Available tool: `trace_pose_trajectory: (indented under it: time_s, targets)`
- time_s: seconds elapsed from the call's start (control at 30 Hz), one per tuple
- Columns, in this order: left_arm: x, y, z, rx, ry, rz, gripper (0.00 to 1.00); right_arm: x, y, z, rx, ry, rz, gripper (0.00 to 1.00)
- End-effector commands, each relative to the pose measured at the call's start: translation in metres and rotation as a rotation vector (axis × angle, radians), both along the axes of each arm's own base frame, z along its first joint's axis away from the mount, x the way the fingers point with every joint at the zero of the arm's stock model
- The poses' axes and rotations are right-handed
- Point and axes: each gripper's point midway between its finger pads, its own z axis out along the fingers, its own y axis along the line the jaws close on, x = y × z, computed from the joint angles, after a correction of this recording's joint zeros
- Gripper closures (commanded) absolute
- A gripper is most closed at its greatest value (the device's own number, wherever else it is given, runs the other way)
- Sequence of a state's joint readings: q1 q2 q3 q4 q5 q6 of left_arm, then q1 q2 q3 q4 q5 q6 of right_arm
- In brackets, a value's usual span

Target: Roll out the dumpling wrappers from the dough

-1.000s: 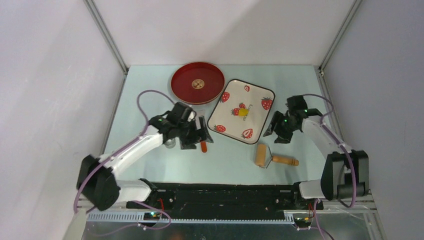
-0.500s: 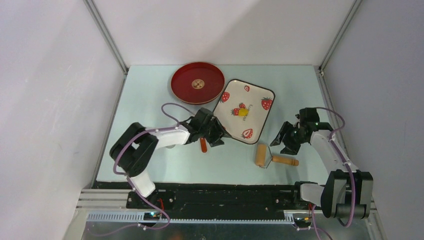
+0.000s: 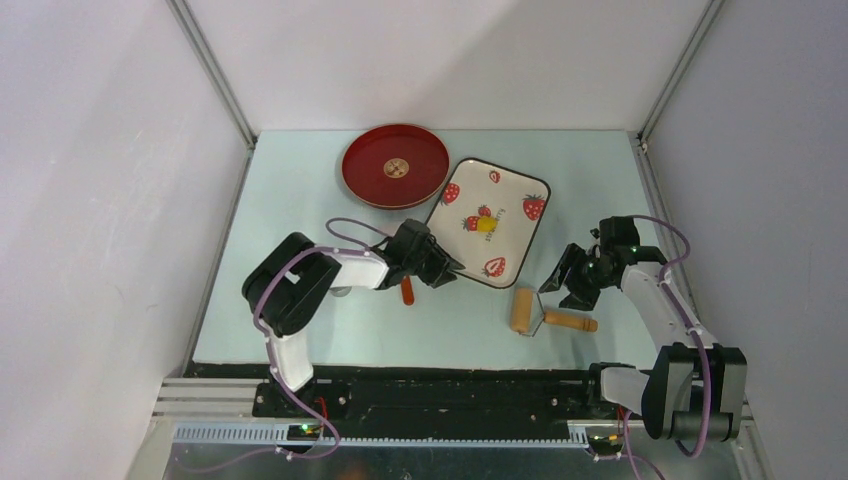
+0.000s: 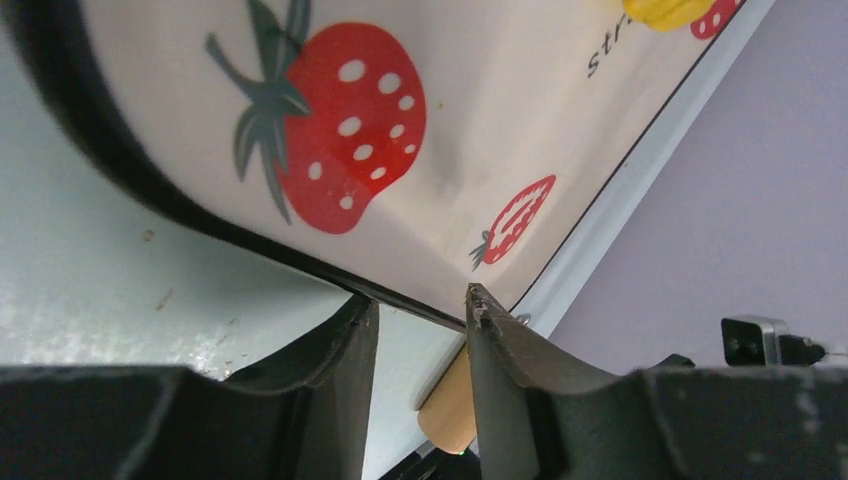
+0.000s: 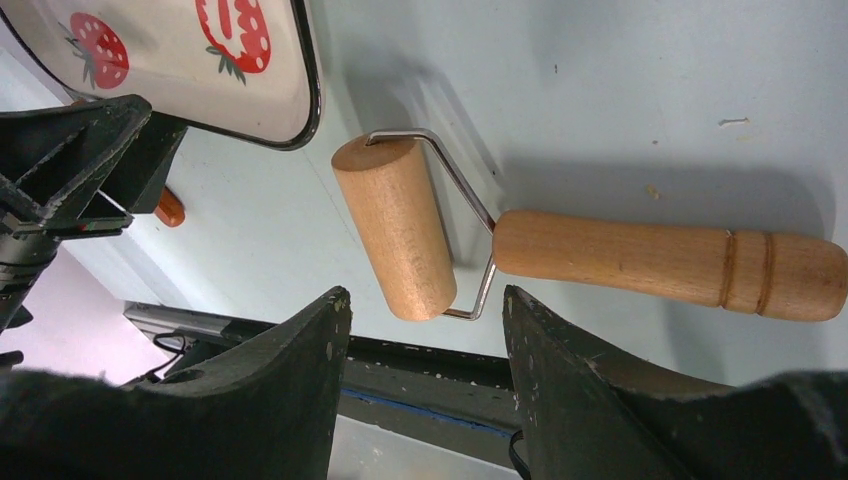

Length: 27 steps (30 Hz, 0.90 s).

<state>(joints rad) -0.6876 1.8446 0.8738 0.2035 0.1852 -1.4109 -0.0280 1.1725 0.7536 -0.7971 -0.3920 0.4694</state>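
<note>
The dough (image 3: pixel 486 225) is a small yellow lump in the middle of the strawberry tray (image 3: pixel 510 190); it also shows at the top of the left wrist view (image 4: pixel 668 10). No flat yellow wrapper discs are in view. My left gripper (image 3: pixel 447 268) is closing, and its fingertips (image 4: pixel 478 300) sit at the tray's near-left black rim (image 4: pixel 150 190) with nothing held. My right gripper (image 3: pixel 566 290) is open and empty, just above the wooden roller (image 3: pixel 522 310). In the right wrist view the roller's drum (image 5: pixel 395 225) and handle (image 5: pixel 665 260) lie just beyond the fingertips (image 5: pixel 335 305).
A round red tray (image 3: pixel 365 175) stands at the back, left of the strawberry tray. An orange-red handled tool (image 3: pixel 406 291) lies beside my left gripper, and a small round metal thing (image 3: pixel 340 291) lies by the left arm. Grey walls close in both sides.
My left arm has swung right, bringing its gripper to the strawberry tray's near-left rim. My right gripper has moved nearer and down, over the roller. The dough and roller have not moved.
</note>
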Motion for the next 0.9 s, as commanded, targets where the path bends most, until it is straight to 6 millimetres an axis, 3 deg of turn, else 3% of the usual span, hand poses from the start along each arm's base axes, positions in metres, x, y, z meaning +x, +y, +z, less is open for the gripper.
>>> trace_pose_trajectory:
  time_s: [0.0, 0.2, 0.53, 0.67, 0.87]
  targets:
    - [0.017, 0.006, -0.001, -0.031, -0.007, 0.102, 0.62, -0.002, 0.003, 0.007, 0.020, -0.024, 0.010, 0.39]
    - [0.015, 0.018, -0.016, -0.015, 0.034, 0.139, 0.74, -0.008, 0.006, 0.009, 0.006, -0.017, 0.022, 0.39]
    - [0.003, 0.035, -0.027, 0.007, 0.070, 0.159, 0.99, -0.029, 0.045, -0.003, -0.065, 0.048, 0.133, 0.34]
    - [-0.002, 0.040, -0.024, 0.005, 0.067, 0.162, 1.00, -0.020, 0.051, -0.012, -0.088, 0.051, 0.107, 0.25]
    - [-0.011, 0.046, -0.015, 0.004, 0.050, 0.155, 1.00, -0.001, 0.052, -0.031, -0.105, 0.060, 0.085, 0.18]
